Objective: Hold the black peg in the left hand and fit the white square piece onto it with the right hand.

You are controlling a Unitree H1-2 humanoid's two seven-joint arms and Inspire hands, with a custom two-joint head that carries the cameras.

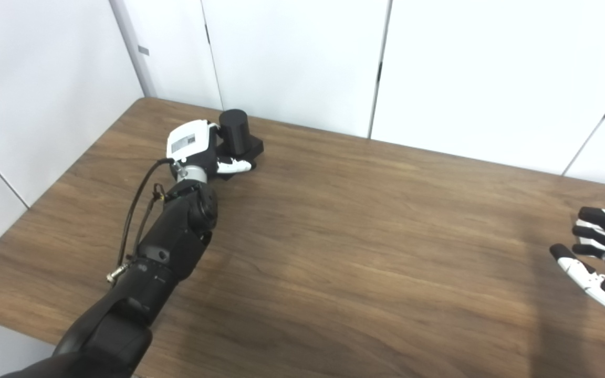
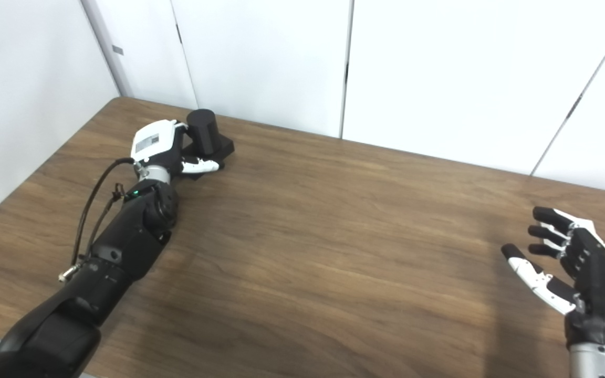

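The black peg (image 1: 235, 130), a thick cylinder on a square base, stands slightly tilted at the table's far left. My left hand (image 1: 196, 147) is still mostly open at its left side. Its thumb (image 1: 234, 166) lies across the front of the base, and its fingers are hidden behind the cylinder. Over the table's right edge hovers my right hand (image 2: 575, 265), open, fingers spread, palm turned leftward, with nothing in it. No white square piece shows in either view.
The brown wooden table (image 1: 360, 236) runs wide between the two hands. White wall panels (image 1: 292, 58) stand close behind its far edge, just beyond the peg. A black cable (image 1: 137, 205) loops off my left forearm.
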